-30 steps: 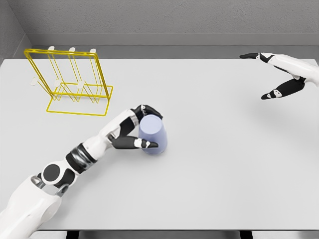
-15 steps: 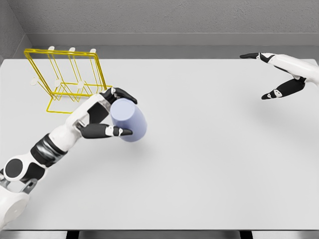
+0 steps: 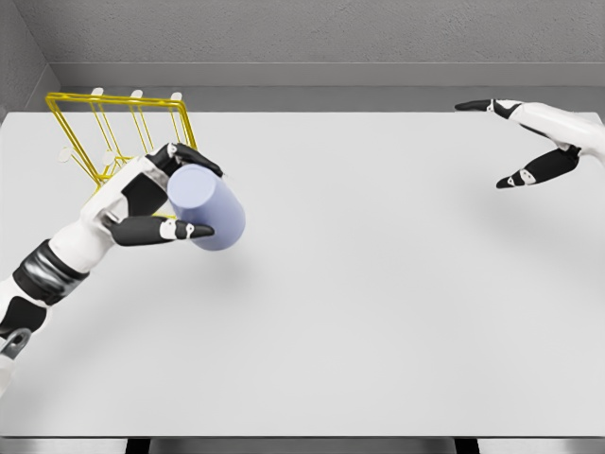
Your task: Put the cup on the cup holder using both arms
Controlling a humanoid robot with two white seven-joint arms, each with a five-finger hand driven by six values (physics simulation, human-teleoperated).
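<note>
The yellow rack (image 3: 113,132) stands just behind the left hand (image 3: 156,203) and its cup (image 3: 206,208); the table (image 3: 378,303) to their right lies open.

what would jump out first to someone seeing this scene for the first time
The eye goes first to the pale blue cup, tilted and gripped in the left hand above the left part of the white table. Just behind it stands the bright yellow wire cup holder at the table's far left corner. Far off at the right edge, the right hand hangs with fingers spread, holding nothing.
</note>
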